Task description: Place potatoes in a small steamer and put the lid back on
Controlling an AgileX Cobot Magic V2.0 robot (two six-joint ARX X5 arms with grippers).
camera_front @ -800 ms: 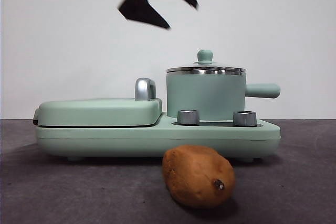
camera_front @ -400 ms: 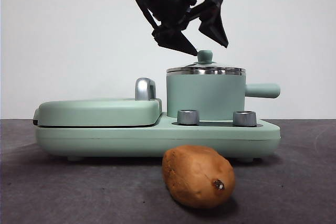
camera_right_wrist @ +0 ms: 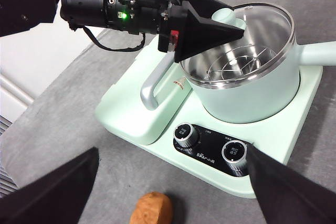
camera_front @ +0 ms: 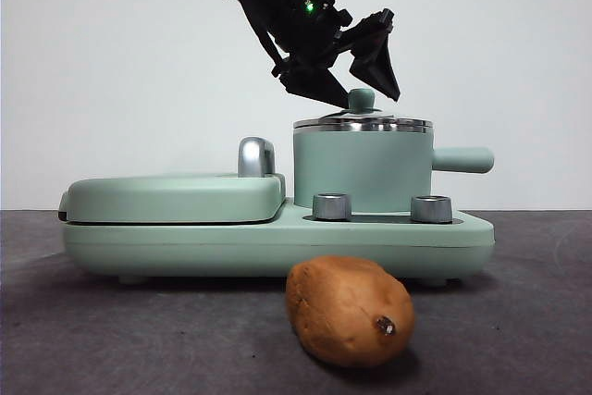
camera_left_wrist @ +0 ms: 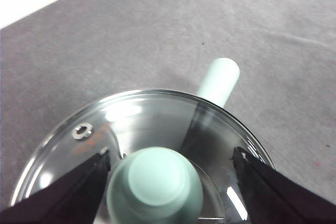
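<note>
The potato point(camera_front: 349, 310) lies on the dark table in front of the appliance; it also shows in the right wrist view point(camera_right_wrist: 152, 209). The small steamer point(camera_front: 363, 168) stands on the right of the mint base with the glass lid point(camera_front: 363, 123) on it. My left gripper point(camera_front: 367, 92) is open, its jaws on either side of the lid's mint knob point(camera_left_wrist: 155, 187) and not touching it. The right wrist view shows the left gripper point(camera_right_wrist: 236, 20) over the steamer point(camera_right_wrist: 247, 98). My right gripper point(camera_right_wrist: 172, 150) is open and empty, high above the table.
The flat mint griddle point(camera_front: 176, 196) with its chrome handle point(camera_front: 255, 156) fills the left of the base. Two steel dials point(camera_front: 331, 206) sit on the front of the base. The steamer's side handle point(camera_front: 462, 159) points right. A wall stands behind.
My left gripper has come down from the top of the picture to the lid's knob and now brackets it. The potato, steamer and lid have not moved.
</note>
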